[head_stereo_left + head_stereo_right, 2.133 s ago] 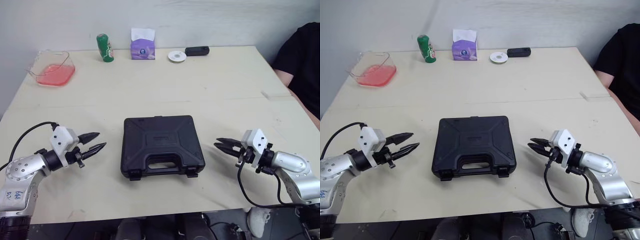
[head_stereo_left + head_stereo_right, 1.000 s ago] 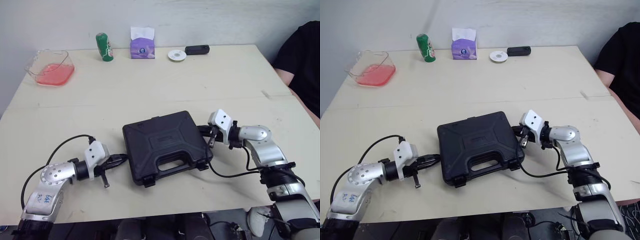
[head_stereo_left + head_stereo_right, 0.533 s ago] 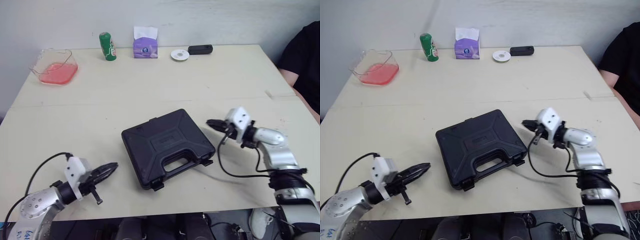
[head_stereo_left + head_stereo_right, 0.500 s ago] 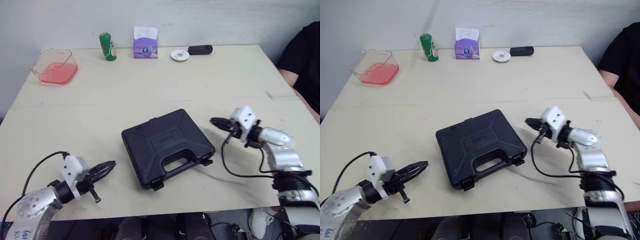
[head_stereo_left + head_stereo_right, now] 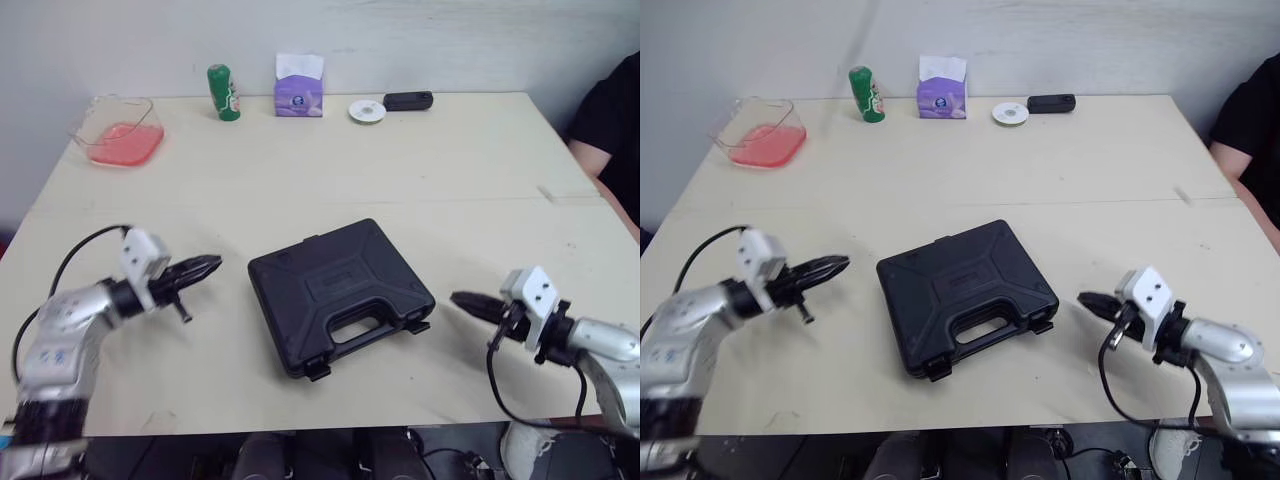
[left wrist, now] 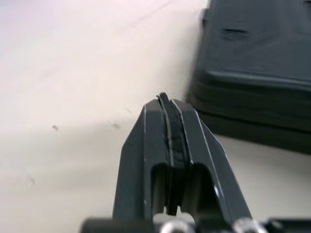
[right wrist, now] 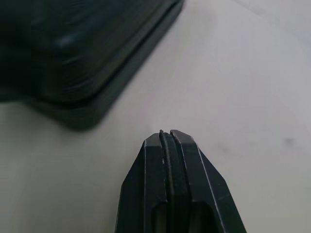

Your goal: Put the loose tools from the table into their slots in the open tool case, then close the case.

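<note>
The black tool case (image 5: 338, 295) lies closed on the table, turned at an angle, its handle toward the near edge and its two latches (image 5: 415, 322) at the front. My left gripper (image 5: 209, 264) is shut with nothing in it, a short way left of the case, tips pointing at it. In the left wrist view the case (image 6: 257, 63) lies just past the shut fingertips (image 6: 165, 104). My right gripper (image 5: 462, 300) is shut and empty to the right of the case, a small gap off its near right corner. The right wrist view has that corner (image 7: 82, 58) ahead of the fingertips (image 7: 167, 138).
Along the far edge stand a clear dish with red contents (image 5: 115, 132), a green can (image 5: 223, 92), a purple tissue pack (image 5: 299, 88), a white disc (image 5: 367, 110) and a small black device (image 5: 407, 100). A person in black (image 5: 612, 130) sits at the right.
The left gripper has moved from the near left edge to beside the case's left side. The right gripper has drawn back from the case's right side toward the near right. The camera shifted slightly.
</note>
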`<state>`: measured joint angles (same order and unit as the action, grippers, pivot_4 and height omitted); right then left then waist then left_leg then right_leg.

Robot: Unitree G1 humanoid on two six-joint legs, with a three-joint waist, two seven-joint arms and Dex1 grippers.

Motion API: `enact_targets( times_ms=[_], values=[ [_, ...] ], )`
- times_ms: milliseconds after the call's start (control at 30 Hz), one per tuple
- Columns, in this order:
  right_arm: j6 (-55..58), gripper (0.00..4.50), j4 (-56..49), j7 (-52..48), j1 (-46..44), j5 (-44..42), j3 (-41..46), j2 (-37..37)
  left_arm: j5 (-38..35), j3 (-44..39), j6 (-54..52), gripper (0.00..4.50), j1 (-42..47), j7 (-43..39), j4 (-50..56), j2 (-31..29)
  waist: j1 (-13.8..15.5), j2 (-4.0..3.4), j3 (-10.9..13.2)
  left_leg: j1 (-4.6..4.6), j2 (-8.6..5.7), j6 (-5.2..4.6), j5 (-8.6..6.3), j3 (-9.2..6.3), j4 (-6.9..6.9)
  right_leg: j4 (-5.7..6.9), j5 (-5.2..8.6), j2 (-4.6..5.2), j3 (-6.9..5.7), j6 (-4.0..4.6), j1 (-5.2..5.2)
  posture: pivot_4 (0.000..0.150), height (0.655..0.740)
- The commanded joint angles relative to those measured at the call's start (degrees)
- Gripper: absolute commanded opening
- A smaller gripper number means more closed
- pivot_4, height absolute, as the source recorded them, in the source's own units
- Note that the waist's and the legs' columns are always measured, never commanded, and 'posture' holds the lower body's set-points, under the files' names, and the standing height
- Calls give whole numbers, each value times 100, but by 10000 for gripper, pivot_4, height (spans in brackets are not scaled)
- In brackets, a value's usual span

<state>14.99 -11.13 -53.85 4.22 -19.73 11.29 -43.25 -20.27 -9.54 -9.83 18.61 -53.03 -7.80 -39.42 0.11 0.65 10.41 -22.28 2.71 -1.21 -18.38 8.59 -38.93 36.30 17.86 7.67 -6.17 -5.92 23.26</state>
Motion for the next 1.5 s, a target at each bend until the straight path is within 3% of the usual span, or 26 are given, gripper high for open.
enact_targets(
  times_ms=[33, 333, 600, 833, 1133, 1300, 1500],
  values=[
    [71, 0, -233, 243, 145, 179, -23, -24, 239, 351, 251, 367, 486, -212, -613, 150, -34, 1, 0, -2, -1, -6, 0, 6, -5, -2, -3, 0, 2, -5, 0, 1500, 7400],
    [556, 0, -748, 186, 307, 16, -590, 102, 425, 713, 656, 367, 1019, -613, -1437, 481, -93, 17, -8, -1, 8, -3, 4, 12, -9, 8, -3, -13, 5, -6, 6, 1500, 7400],
    [482, 0, -696, 288, 3, 67, -887, 313, 440, 760, 610, 367, 804, -813, -1317, 436, -38, 22, -11, -2, 8, -4, 3, 11, -11, 4, -3, -10, 5, -6, 6, 1500, 7400],
    [-131, 0, -142, 144, -521, 414, -1217, 351, -379, 245, -177, 367, 4, -691, -151, 487, -68, 24, -12, -2, 10, -6, 3, 10, -12, 10, -3, -7, 7, -5, 7, 1500, 7400],
    [-1000, 0, 1075, 193, -1382, 905, -1453, 574, -370, 138, -370, 367, -1002, -150, 1007, 653, -90, 26, -13, 1, 8, -5, 4, 8, -14, 10, -3, -1, 8, -5, 5, 1500, 7400],
    [-1138, 0, 1402, 247, -1571, 1049, -1567, 737, -354, -53, -420, 367, -1638, 295, 1497, 809, -122, 27, -14, 3, 9, -5, 4, 8, -13, 10, -3, 1, 9, -5, 4, 1500, 7400],
    [-976, 0, 1172, 579, -1304, 875, -1194, 828, -975, -643, -800, 367, -2013, 684, 2432, 821, -154, 31, -16, 6, 13, -3, 3, 3, -9, 8, -2, 6, 10, -3, 0, 1500, 7400]
  ],
)
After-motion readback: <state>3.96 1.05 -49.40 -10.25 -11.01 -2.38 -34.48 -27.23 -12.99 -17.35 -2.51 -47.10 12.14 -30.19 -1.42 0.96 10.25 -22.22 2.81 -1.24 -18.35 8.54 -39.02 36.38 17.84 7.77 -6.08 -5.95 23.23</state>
